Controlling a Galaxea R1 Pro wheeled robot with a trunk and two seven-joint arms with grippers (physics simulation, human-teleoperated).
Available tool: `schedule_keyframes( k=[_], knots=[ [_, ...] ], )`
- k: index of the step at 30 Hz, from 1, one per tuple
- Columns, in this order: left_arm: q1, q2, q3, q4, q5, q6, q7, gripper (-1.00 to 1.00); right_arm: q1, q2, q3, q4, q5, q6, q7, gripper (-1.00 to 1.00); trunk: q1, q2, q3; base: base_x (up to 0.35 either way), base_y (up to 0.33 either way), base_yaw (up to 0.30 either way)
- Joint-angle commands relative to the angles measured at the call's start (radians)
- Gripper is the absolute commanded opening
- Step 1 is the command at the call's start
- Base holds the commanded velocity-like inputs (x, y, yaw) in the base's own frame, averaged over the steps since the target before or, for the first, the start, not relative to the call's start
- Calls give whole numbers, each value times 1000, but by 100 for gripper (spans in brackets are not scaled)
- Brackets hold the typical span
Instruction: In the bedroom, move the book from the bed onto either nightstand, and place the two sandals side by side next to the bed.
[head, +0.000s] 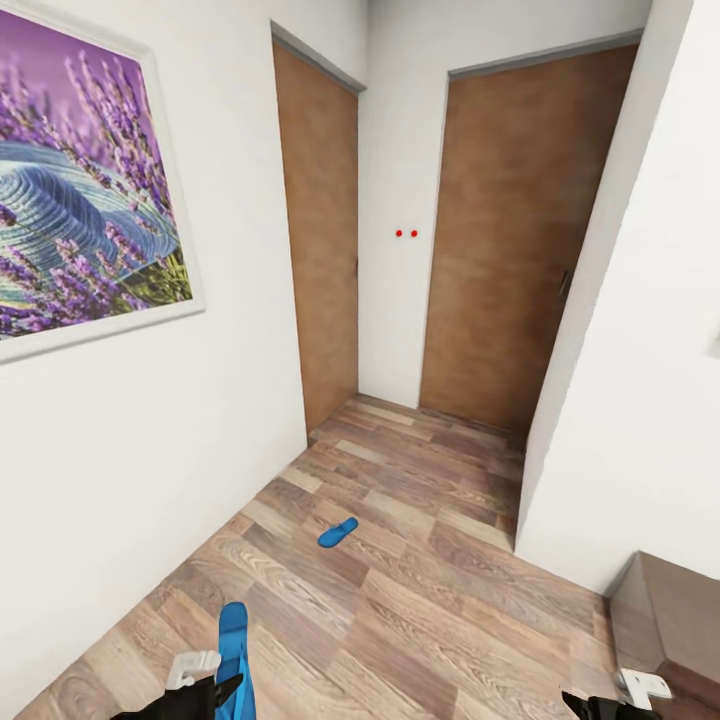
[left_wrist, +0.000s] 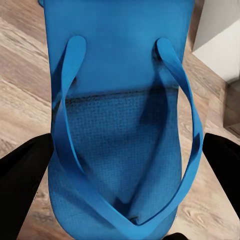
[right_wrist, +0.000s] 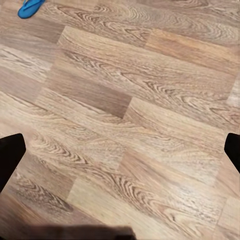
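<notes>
sandals: one in the pincer, one on the floor

one sandal (left_wrist: 120, 100) sits clamped in the left pincer (head: 225, 690), low at the near left, its long axis running near to far. the second sandal (head: 338, 532) lies flat on the wood floor (head: 430, 600) further off, angled far-right. neither looks placed yet; bed and book are out of view. the right pincer (right_wrist: 120, 150) stands apart, empty.

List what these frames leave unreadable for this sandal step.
- Left gripper: head view's bottom edge crops it; the left wrist view shows its fingers closed on the held sandal.
- Right gripper: cropped in the head view.
- Second sandal: too small to read its straps.
- Brown furniture: cut off by the frame corner.
</notes>
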Motion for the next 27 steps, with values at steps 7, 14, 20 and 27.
schedule_keyframes(
  k=[7, 14, 20, 27],
  knots=[
    [-1, 0, 8, 2, -2, -2, -4, -100, -1, 1, -6, -2, 0, 9, 7, 100, 1, -1, -1, 252, 0, 225],
    [-1, 0, 8, 2, -2, -2, -4, -100, -1, 1, -6, -2, 0, 9, 7, 100, 1, -1, -1, 22, 0, 289],
    [-1, 0, 8, 2, -2, -2, -4, -100, -1, 1, -6, -2, 0, 9, 7, 100, 1, -1, -1, 3, 0, 270],
    [-1, 0, 8, 2, -1, -2, -3, -100, -1, 1, -6, -2, 0, 9, 7, 100, 1, -1, -1, 209, 0, 52]
  ],
)
